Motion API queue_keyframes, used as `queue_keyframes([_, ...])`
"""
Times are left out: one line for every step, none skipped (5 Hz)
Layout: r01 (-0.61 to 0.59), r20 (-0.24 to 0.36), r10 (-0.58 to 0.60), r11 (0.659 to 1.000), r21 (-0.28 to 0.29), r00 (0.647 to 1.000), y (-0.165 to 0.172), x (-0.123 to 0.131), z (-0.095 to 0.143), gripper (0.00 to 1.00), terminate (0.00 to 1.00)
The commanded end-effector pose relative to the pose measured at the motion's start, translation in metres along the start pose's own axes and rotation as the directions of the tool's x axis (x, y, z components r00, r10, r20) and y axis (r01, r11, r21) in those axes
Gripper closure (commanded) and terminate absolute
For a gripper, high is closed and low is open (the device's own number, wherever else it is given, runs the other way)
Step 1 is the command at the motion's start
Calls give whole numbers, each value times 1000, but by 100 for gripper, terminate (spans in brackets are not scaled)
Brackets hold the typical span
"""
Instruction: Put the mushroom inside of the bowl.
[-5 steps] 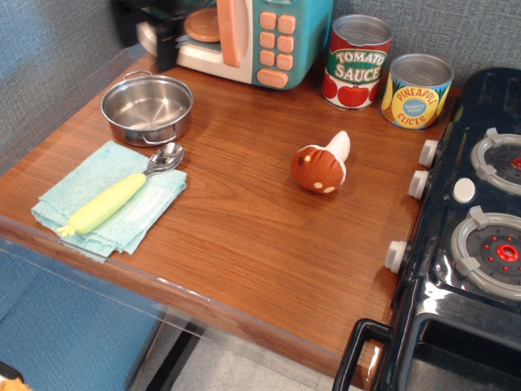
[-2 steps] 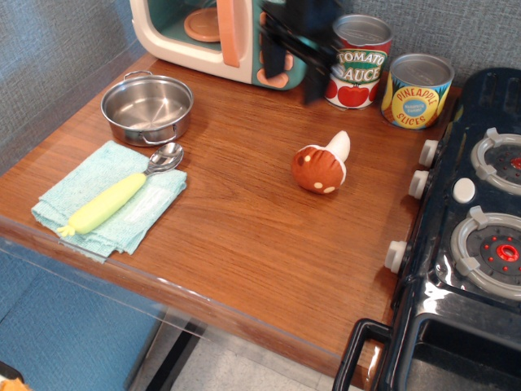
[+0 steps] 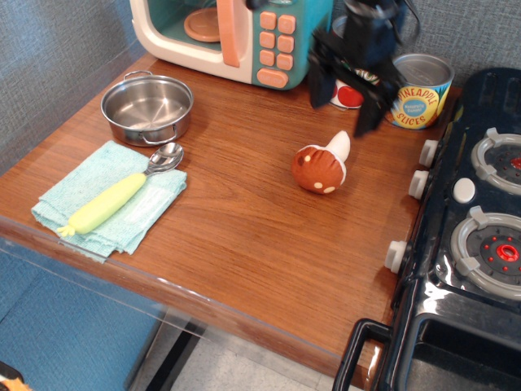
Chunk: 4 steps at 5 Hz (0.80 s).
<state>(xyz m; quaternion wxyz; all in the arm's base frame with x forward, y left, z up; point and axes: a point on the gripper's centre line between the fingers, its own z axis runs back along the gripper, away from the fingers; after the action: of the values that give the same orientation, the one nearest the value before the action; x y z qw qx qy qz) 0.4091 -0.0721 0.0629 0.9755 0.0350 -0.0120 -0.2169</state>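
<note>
While the mushroom (image 3: 321,166) lies on its side near the middle of the wooden surface (image 3: 244,220), its white stem pointing toward the back and its spotted brown cap toward the front, the black tool (image 3: 348,92) hangs above and just behind it with its two fingers spread wide and nothing between them. The bowl (image 3: 147,108) sits empty well to the left, near a toy microwave (image 3: 236,37) at the back, with a yellow-handled spoon (image 3: 122,191) on a folded teal cloth (image 3: 110,198) just in front of it. A pineapple can (image 3: 417,91) stands just right of the tool, beside the toy stove (image 3: 472,236).
</note>
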Motion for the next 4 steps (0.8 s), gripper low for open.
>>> queue_keyframes([-33,-8,33,999,16,999,-4,8,2,0,0])
queue_keyframes([-55,-47,55,998,14,997,-3,4,-6,0,0])
queue_keyframes([-78,-69,79,997,28,994,1,-1,-12,0,0])
queue_keyframes([-92,-62,96,993,71,993,4,-6,-13,100,0])
